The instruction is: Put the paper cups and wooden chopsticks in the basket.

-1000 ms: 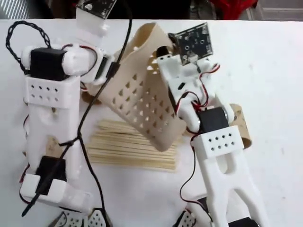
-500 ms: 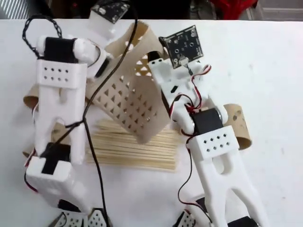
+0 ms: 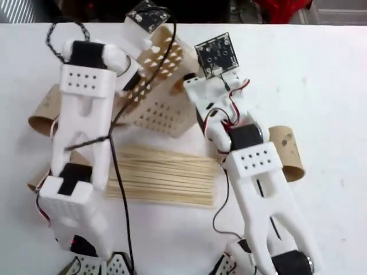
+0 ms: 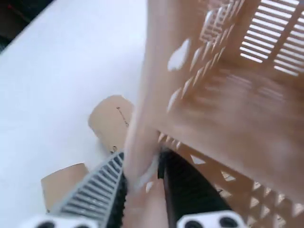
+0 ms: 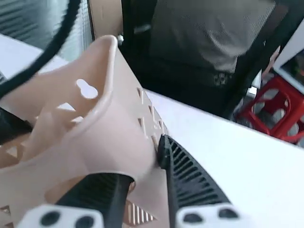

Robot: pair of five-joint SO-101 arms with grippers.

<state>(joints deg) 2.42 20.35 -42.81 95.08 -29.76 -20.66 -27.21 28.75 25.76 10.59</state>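
The basket (image 3: 160, 106) hangs tipped at the middle of the table's (image 3: 332, 86) far edge, held between the two arms. One perforated side faces up in the high view, and its rim leans toward the far edge.

The chopsticks (image 3: 160, 175) lie in a flat bundle in the middle of the table, outside the basket and just nearer than it. Their long axis runs roughly parallel to the far edge, from the left arm across to the right arm.

Three paper cups lie on their sides on the table. One cup (image 3: 45, 112) is toward the left edge, and a second cup (image 3: 37, 180) peeks out from behind the left arm, nearer the near edge. The third cup (image 3: 287, 152) is just to the right of the right arm.

Both arms reach from the near edge toward the far edge and lean in on the basket. The left gripper (image 4: 141, 161) is clamped on a basket wall, with one finger on each face. The right gripper (image 5: 142, 161) pinches the basket's rim (image 5: 95, 118) the same way.
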